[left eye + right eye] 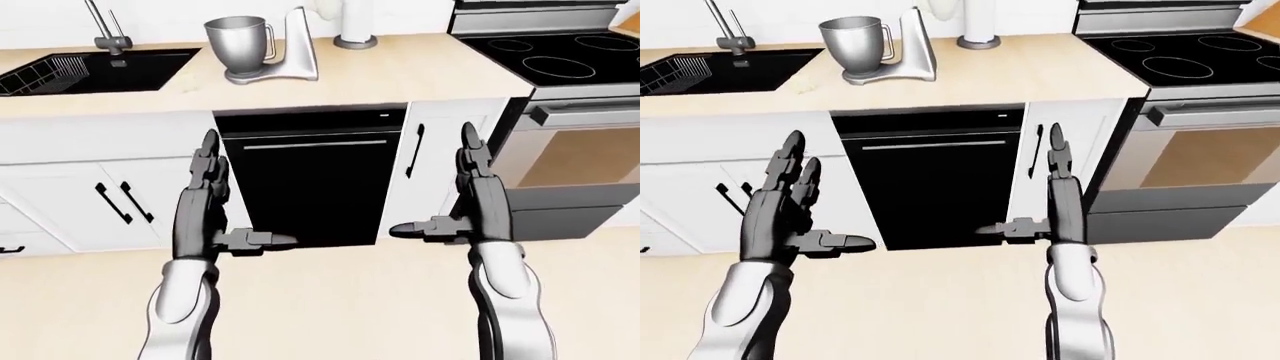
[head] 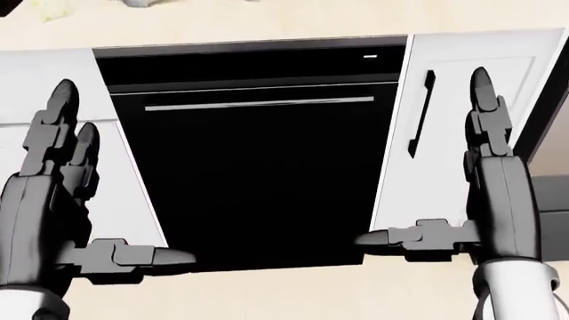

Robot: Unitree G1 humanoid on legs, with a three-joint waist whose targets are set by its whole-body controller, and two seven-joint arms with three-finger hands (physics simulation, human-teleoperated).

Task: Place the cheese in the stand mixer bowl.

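Before the dishwasher (image 1: 310, 180), each robot hand (image 1: 205, 202) (image 1: 480, 199) spreads wide, empty.

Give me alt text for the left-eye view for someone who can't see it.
Both open, empty robot hands, left robot hand and right robot hand, are raised before a black dishwasher under a light wood counter. On the counter stands a stand mixer with its metal bowl, a sink at left, a stove at right.

Steel stand mixer bowl (image 1: 238, 43) upright (on its mixer), empty-looking.
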